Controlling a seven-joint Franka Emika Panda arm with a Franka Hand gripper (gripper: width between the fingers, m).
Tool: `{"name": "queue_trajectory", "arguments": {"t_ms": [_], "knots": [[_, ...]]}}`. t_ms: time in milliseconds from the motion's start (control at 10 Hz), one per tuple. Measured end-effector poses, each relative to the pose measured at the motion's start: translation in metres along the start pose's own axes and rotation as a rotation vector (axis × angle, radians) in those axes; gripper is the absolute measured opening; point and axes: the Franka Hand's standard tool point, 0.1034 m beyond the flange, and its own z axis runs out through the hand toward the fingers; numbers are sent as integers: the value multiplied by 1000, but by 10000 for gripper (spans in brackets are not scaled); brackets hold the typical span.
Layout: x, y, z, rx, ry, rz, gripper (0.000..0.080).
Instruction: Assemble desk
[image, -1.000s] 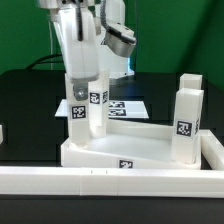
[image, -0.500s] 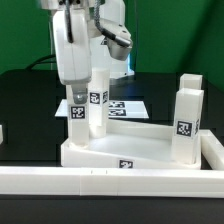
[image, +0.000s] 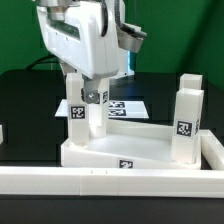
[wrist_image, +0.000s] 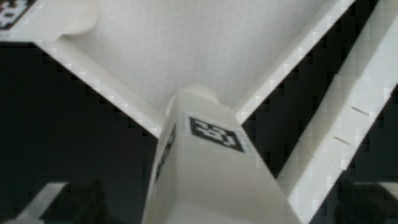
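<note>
White tabletop (image: 120, 148) with raised rim, lying on the black table (image: 25, 100) against the long white border rail (image: 110, 182). An upright white square leg (image: 88, 112), tagged in black and white, stands in the tabletop's corner on the exterior view's left; two further tagged legs (image: 186, 118) stand at the opposite end. The arm hangs still vertically over the first leg, its gripper (image: 88, 98) around the leg's upper part; the fingers are open and do not press on it. The wrist view looks down the leg (wrist_image: 214, 150) onto the tabletop (wrist_image: 178, 50). Behind the tabletop lies the flat marker board (image: 128, 106).
</note>
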Motion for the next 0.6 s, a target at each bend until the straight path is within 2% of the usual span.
{"name": "queue_trajectory", "arguments": {"t_ms": [300,500,600], "knots": [[0,0,0,-2,1,-208,649],[1,1,1,-47,31,-449,649],[2,1,1,-61,43,-535,649]]}}
